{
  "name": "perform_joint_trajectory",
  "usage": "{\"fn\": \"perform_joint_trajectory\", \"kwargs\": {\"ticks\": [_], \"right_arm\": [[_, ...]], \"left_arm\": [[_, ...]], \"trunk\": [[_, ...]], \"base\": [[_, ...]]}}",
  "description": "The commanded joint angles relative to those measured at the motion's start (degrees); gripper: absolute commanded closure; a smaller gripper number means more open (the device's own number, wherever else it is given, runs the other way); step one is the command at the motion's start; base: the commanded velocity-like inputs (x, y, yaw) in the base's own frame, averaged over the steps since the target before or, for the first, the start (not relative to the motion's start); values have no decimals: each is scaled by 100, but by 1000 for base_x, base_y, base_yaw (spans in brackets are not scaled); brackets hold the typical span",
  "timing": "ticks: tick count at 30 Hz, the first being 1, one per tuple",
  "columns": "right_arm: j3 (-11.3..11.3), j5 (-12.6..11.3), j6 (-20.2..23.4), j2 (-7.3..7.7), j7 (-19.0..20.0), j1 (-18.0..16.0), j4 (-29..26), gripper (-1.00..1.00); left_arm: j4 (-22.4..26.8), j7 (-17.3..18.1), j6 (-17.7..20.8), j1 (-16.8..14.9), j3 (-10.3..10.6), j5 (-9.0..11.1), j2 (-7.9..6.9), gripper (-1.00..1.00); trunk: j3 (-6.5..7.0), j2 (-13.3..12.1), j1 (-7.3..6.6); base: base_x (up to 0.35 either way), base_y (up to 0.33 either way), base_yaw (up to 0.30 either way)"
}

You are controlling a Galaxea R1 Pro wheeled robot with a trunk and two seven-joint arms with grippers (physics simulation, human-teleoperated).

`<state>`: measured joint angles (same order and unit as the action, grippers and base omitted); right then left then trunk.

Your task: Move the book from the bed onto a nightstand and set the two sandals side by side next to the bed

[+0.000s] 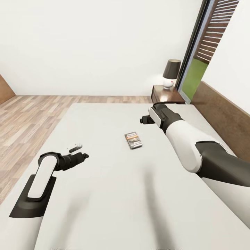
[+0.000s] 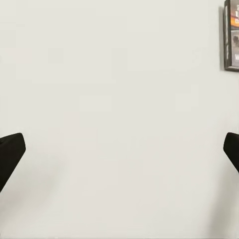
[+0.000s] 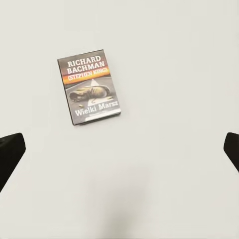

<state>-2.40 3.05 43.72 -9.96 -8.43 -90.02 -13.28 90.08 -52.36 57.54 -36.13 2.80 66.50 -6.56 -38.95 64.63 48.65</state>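
Left hand hovers over the bed, fingers spread wide, nothing in it. Right hand is wide too, hanging near the book, which lies flat mid-bed. Nightstand sits past the book.

1. Wall: plain white, unadorned, running across the far side of the room.
2. Floor: brown wood planks, mixed light and dark tones.
3. Window: tall, dark-framed, at the far right corner; green lawn and a slatted brown structure show through it.
4. Table lamp: dark shade on a rounded white base, standing near the window.
5. Light: even, soft, with faint shadows.
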Motion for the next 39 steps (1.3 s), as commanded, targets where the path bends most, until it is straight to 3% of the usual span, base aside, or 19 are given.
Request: {"fn": "perform_joint_trajectory", "kwargs": {"ticks": [1, 39], "right_arm": [[-27, 29, 29, -4, -9, -4, -7, -100], [-32, 31, 58, -4, -2, -33, -40, -100]], "left_arm": [[4, -59, 9, -2, 3, 50, -6, -100], [-16, -58, 6, 46, -42, 39, -47, -100]], "trunk": [[-14, 3, 0], [-353, 3, 0]], "base": [[0, 0, 12], [0, 35, 1]]}}
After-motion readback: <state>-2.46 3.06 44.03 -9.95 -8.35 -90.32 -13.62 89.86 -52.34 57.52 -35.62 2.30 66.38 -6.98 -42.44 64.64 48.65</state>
